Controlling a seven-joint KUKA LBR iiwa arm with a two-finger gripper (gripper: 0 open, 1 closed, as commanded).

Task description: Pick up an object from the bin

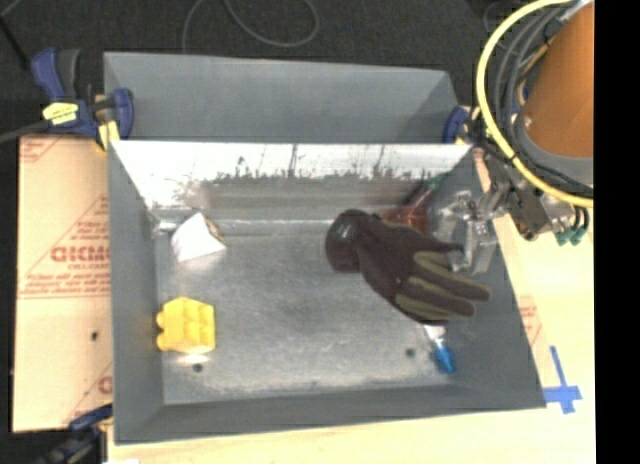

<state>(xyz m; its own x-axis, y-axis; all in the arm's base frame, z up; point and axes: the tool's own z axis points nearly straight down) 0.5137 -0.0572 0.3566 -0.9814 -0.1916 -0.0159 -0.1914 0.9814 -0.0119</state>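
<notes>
Near right of bin [300, 297]: 1 small blue-tipped piece [441, 356]. Near left: 1 yellow block [186, 324]. Mid-right: dark glove [400, 264] lying flat, gripper [472, 244] down at its right end, touching or just above it. Can't tell how wide the claw is or whether it grips anything. Further left: white crumpled object [197, 239]. By the far wall: reddish item [413, 214].

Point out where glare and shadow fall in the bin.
Camera view: bright glare bands the far wall; the white object at left is nearly washed out; the yellow block casts a small shadow on the floor just below it; the dark glove beside the gripper reads almost black.
</notes>
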